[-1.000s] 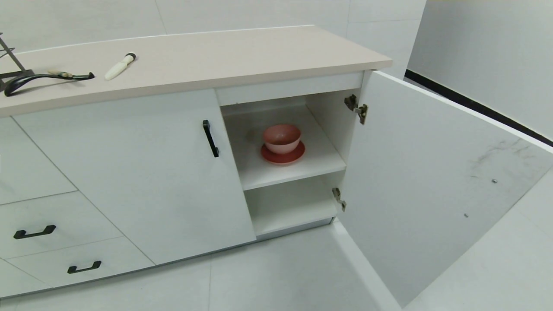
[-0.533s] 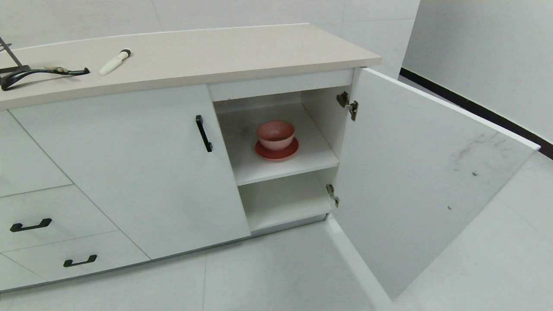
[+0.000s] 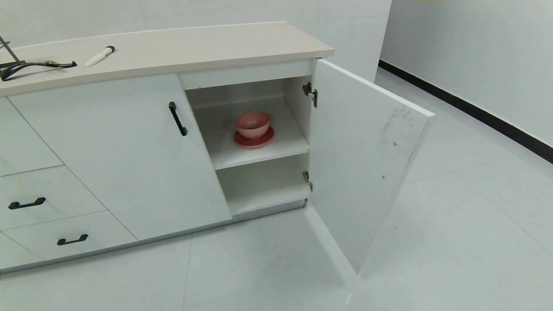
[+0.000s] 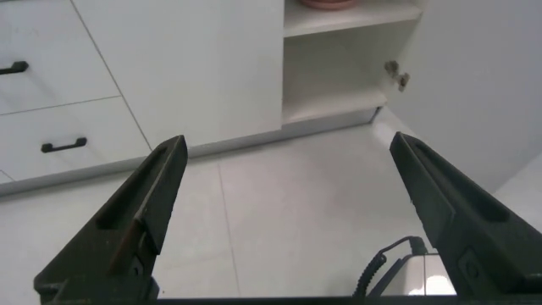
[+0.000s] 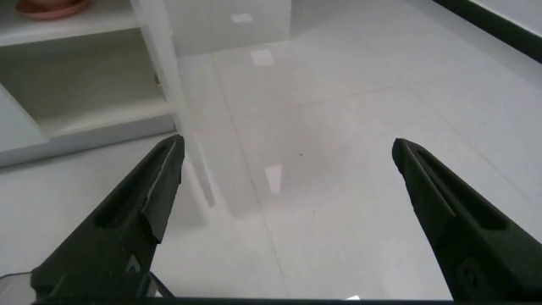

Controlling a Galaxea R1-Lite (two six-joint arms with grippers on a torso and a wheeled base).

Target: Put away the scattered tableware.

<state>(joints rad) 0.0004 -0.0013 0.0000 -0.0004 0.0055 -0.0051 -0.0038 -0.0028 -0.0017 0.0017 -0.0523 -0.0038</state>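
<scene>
A pink bowl [image 3: 252, 125] sits on a red plate [image 3: 254, 139] on the upper shelf of the open white cabinet [image 3: 259, 155]. The cabinet door [image 3: 363, 160] is swung wide to the right. My left gripper [image 4: 288, 220] hangs open above the floor in front of the cabinet, nothing between its fingers; the plate's edge [image 4: 326, 3] shows far off. My right gripper [image 5: 288, 220] is open too, empty, over floor tiles beside the door's edge, with the plate [image 5: 51, 7] in the distance.
On the beige countertop [image 3: 194, 43] lie a white-handled utensil [image 3: 99, 56] and a black utensil [image 3: 36, 66]. The left cabinet door with its black handle [image 3: 177, 119] is closed; drawers [image 3: 26, 203] stand further left. Open floor lies to the right.
The head camera has moved: the whole cabinet now sits further left and farther off. The bowl, plate and door keep their places relative to each other.
</scene>
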